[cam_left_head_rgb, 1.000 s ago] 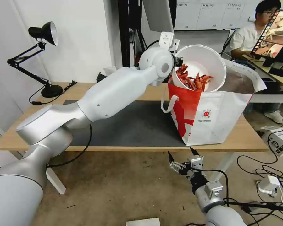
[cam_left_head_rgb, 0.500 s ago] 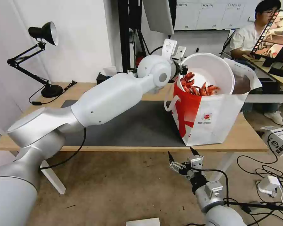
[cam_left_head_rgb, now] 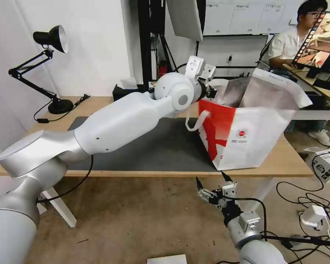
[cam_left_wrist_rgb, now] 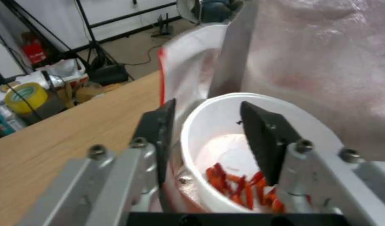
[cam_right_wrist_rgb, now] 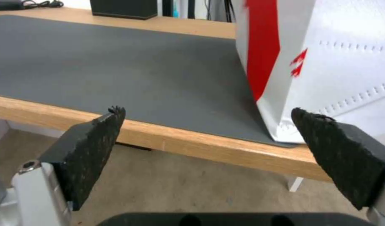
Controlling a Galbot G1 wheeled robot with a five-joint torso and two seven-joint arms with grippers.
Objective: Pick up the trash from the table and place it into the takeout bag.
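Inside the boxy white-and-red takeout bag with silver foil lining [cam_left_head_rgb: 253, 124], at its left end, the round white plastic bowl of red crayfish shells [cam_left_wrist_rgb: 230, 150] sits low. Probably light and thin-walled, it could flex and tip, so the rim looks the safest hold. Over that rim, the left gripper [cam_left_wrist_rgb: 213, 138] straddles the wall, fingers [cam_left_wrist_rgb: 263, 141] slightly apart. Below the surface [cam_left_head_rgb: 286, 163] edge, near the bag, the right gripper [cam_left_head_rgb: 212, 181] waits, spread wide and empty.
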